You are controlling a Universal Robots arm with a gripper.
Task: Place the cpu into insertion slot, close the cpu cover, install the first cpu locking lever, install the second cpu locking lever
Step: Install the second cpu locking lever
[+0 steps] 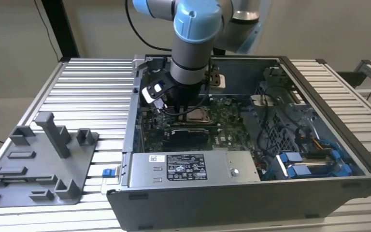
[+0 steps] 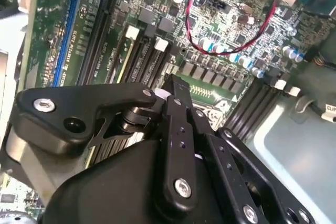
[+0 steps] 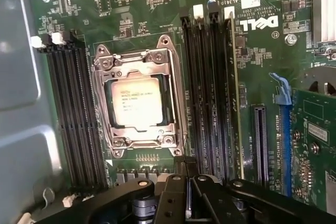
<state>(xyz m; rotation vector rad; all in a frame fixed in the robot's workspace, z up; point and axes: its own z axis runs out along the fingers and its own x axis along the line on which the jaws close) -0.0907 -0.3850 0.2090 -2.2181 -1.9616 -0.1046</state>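
The cpu point(image 3: 137, 103) lies flat in the insertion slot point(image 3: 116, 152), silver face up, on the green motherboard. The cpu cover point(image 3: 176, 93), a thin silvery frame, lies down around it. Thin metal levers run along the cover's two long sides; whether they are latched I cannot tell. My gripper point(image 3: 181, 167) hangs just off one end of the socket, shut, with nothing between its black fingers point(image 2: 174, 90). In the exterior view the gripper point(image 1: 176, 107) is inside the open computer case, just to that view's left of the cpu point(image 1: 199, 115).
Black memory slots point(image 3: 71, 114) flank the socket on both sides, one holding a memory stick point(image 3: 234, 87). A red and black cable point(image 2: 231, 45) loops over the board. The power supply point(image 1: 192, 166) fills the case front. A grey fixture point(image 1: 37, 159) sits on the table.
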